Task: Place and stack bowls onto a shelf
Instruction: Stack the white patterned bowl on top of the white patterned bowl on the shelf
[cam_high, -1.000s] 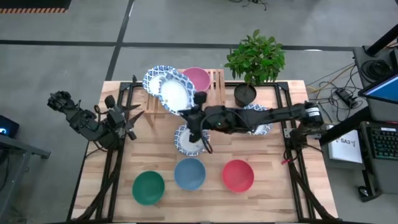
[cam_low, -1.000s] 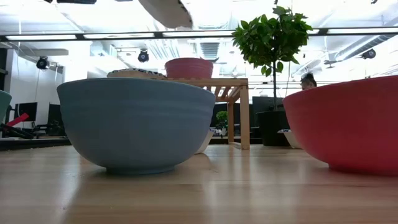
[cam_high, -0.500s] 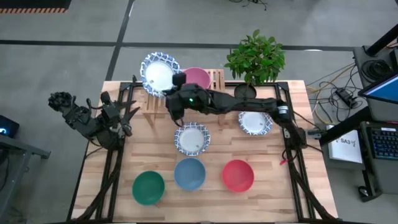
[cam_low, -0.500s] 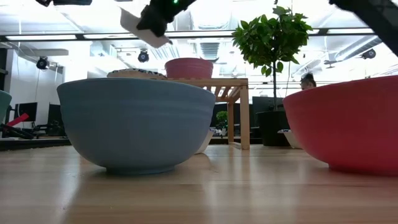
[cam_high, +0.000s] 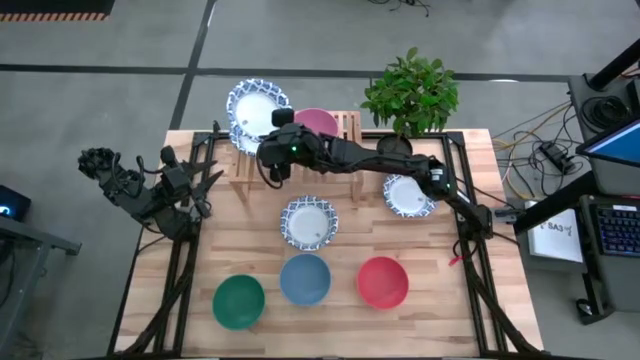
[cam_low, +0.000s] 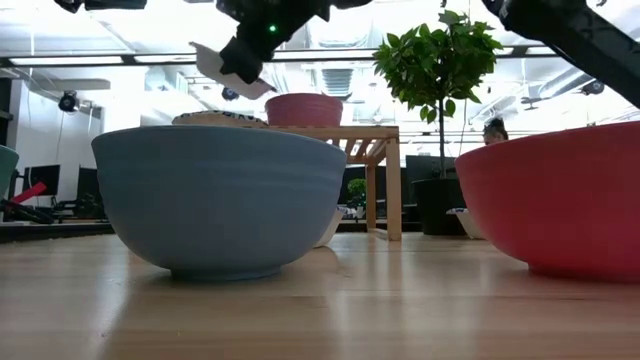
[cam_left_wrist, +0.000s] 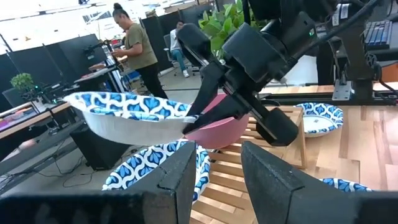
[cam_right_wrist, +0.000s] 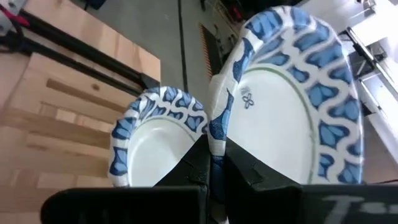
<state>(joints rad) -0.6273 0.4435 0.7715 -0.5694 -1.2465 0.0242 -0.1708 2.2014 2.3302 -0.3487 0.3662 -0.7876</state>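
My right gripper (cam_high: 276, 120) reaches in from the table's right and is shut on a white bowl with a blue patterned rim (cam_high: 256, 108). It holds this bowl over the left end of the light-wood shelf (cam_high: 346, 130). A second patterned bowl (cam_left_wrist: 155, 169) rests with its base on the shelf slats right below the held one. A pink bowl (cam_high: 320, 123) stands beside it on the shelf. Two more patterned bowls (cam_high: 308, 222) (cam_high: 408, 196) sit on the table. My left gripper (cam_left_wrist: 217, 180) waits open at the table's left edge, pointing at the shelf. My right gripper pinches the patterned bowl's rim (cam_right_wrist: 216, 134) on the side toward the table's right, one finger inside the bowl and one outside. The fingers come nearly level from the table's right. The bowl hangs clear above the shelf's bowl, mouth up and slightly tilted.
Green (cam_high: 238, 300), blue (cam_high: 305, 280) and red (cam_high: 383, 282) bowls stand in a row near the table's front edge. A potted plant (cam_high: 410, 95) stands at the far right of the shelf. People show in the room beyond the table.
My right gripper has carried the patterned bowl from above the table's middle toward the far left, ending over the shelf's left end and the bowl there. The bowl has stayed lifted clear, and the gripper has stayed shut on its rim.
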